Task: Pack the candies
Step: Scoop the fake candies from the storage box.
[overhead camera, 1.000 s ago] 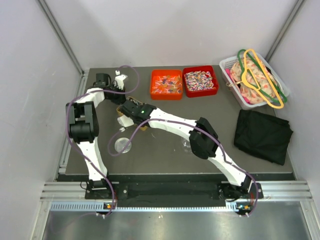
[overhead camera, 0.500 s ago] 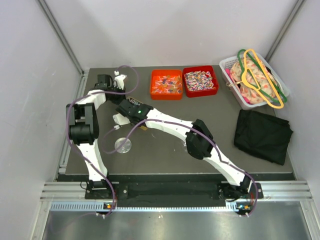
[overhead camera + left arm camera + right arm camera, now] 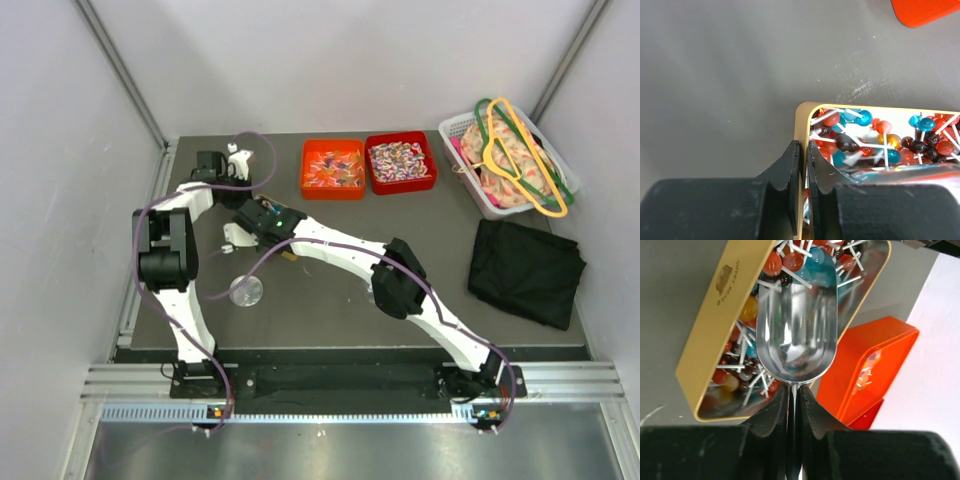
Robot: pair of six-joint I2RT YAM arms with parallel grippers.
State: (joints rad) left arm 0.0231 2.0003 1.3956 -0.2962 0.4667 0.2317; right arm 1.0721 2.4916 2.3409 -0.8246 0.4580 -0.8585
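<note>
Grey tabletop in the overhead view is carrying an orange tray and a red tray side by side at its far edge, the red one heaped with wrapped sweets. The right arm is reaching across toward the far-left corner and has swung a little further left within the last second, while the left arm is barely stirring.

In the left wrist view, the left gripper is pinching the side wall of a gold tin, steadying it. The candies, round sweets on white sticks, are lying heaped inside.

In the right wrist view, the right gripper is clamping the handle of a steel scoop, which is dipping into the candies in the tin, with some at its front end. That leftward shift is probably the scoop pushing into the candies to pick up a load from the tin.
</note>
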